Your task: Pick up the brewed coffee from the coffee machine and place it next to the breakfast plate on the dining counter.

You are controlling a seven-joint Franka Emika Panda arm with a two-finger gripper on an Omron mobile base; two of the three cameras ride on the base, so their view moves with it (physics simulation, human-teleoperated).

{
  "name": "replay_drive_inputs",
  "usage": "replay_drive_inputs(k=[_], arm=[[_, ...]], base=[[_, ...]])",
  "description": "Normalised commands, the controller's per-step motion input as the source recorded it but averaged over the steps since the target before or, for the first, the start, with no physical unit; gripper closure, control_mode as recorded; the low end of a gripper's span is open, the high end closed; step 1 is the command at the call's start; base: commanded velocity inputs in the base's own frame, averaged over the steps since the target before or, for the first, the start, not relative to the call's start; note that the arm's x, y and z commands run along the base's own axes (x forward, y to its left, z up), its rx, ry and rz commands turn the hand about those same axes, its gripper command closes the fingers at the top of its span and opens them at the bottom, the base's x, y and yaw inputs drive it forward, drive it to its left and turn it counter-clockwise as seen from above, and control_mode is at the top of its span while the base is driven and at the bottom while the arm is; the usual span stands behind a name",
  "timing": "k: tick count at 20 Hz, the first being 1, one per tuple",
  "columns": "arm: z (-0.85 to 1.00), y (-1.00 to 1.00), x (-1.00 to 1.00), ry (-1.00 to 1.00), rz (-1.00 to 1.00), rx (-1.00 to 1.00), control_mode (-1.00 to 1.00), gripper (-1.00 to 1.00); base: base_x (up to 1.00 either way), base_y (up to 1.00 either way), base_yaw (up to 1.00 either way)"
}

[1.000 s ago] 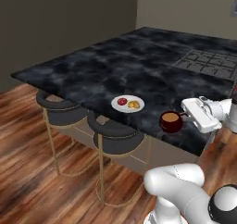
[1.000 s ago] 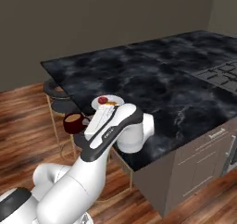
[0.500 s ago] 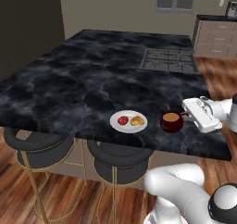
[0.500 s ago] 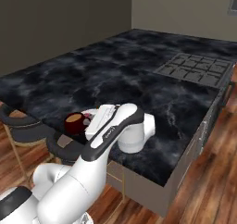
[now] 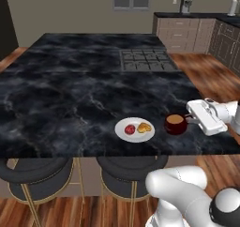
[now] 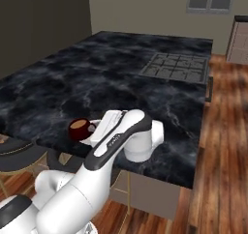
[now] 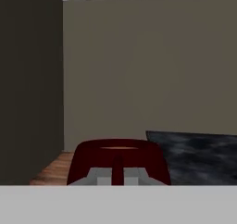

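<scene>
The dark red mug of coffee (image 5: 176, 124) hangs low over the front edge of the black marble dining counter (image 5: 70, 85), nearer to me than the breakfast plate (image 5: 135, 130) with its red fruit and pastry. My gripper (image 5: 189, 119) comes in from the right and is shut on the mug's handle side. The mug's base does not touch the counter. From the right base view the mug (image 6: 79, 128) hangs at the counter's near edge with the gripper (image 6: 93, 128) against it. In the hand view the mug (image 7: 118, 158) stands right before the fingertips (image 7: 99, 176).
An inset gas cooktop (image 5: 147, 60) lies at the counter's far right. Two round dark stools (image 5: 35, 172) (image 5: 131, 167) stand below the front edge. Wooden cabinets with a small grey appliance (image 5: 186, 4) line the back wall. Wood floor lies to the right.
The whole picture has shifted, so the base has driven around the island's corner to face the counter's front. The mug has stayed in the gripper, and is still held in the air, nearer to me than the plate.
</scene>
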Motion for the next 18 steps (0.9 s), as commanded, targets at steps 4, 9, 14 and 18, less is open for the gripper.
replay_drive_inputs(k=[4,9,14,18], arm=[[0.0,0.0,0.0,0.0,0.0,0.0,1.0,1.0],[-0.22,-0.29,0.4,-0.02,-0.19,0.0,-1.0,1.0],[-0.28,-0.31,0.4,-0.05,-0.2,0.0,-1.0,1.0],[-0.32,-0.11,0.57,-0.06,-0.17,0.0,-1.0,1.0]], base=[[0.32,-0.09,-0.23],[0.0,0.0,0.0],[0.0,0.0,0.0],[0.0,0.0,0.0]])
